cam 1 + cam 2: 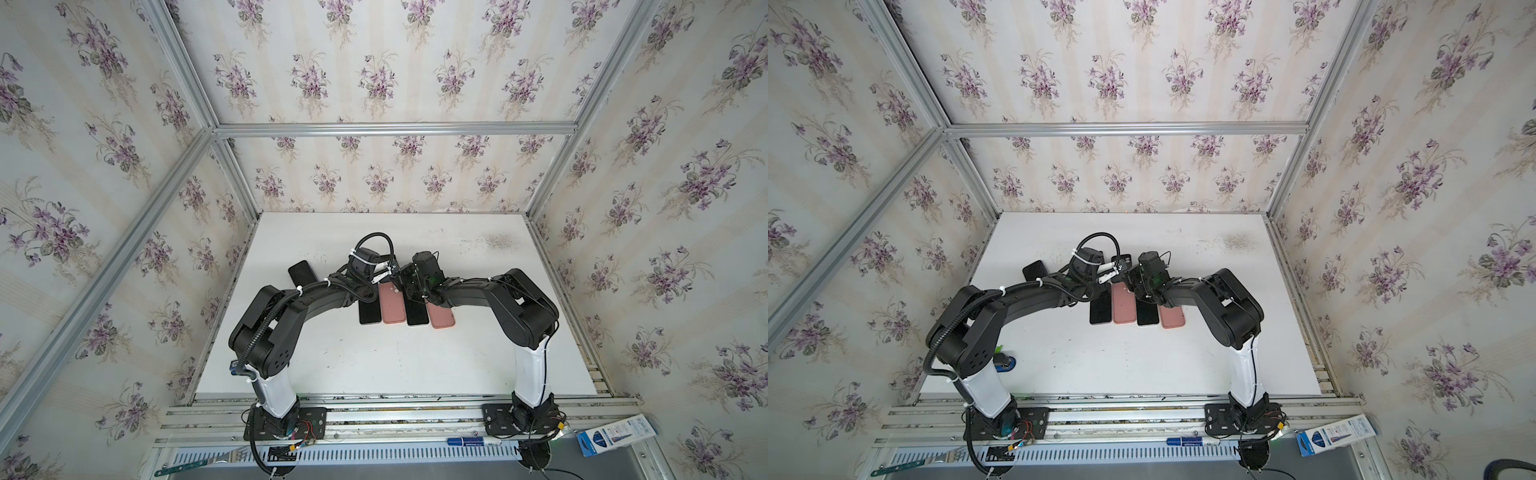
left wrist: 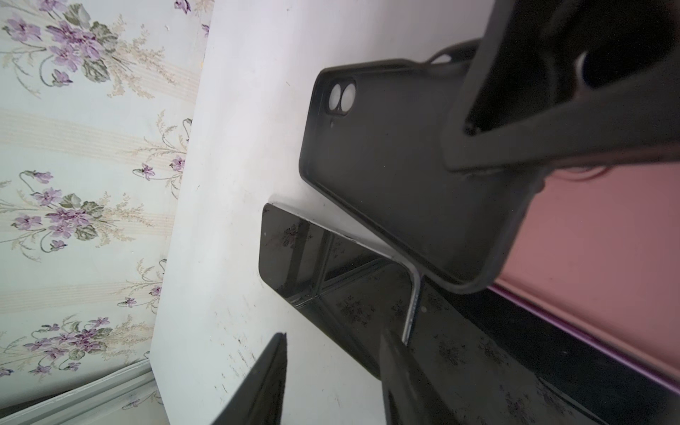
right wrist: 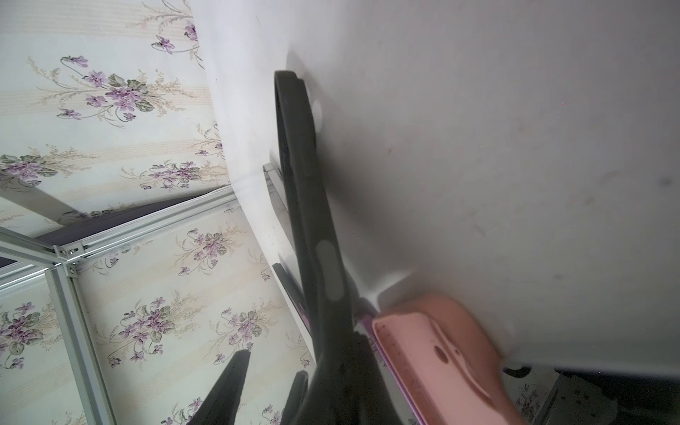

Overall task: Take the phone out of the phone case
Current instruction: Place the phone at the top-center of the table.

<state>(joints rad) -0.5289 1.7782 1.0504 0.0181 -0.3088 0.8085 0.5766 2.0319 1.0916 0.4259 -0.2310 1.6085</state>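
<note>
My right gripper (image 1: 399,279), mid-frame in both top views, pinched the black phone case (image 2: 386,165), raised and tilted. My left gripper (image 2: 335,333) stood spread beside the bare phone (image 2: 312,257) lying on the table (image 2: 228,184).

Violet-sprig wallpaper (image 1: 374,75) on striped cream ground covers the walls at 9, 12 and 3 o'clock, set in aluminium frame bars (image 1: 395,129). White tabletop (image 1: 374,365), scuffed, grey smudge (image 1: 496,241) toward 1 o'clock; slotted metal rails (image 1: 374,415) along its 6 o'clock edge.
</note>
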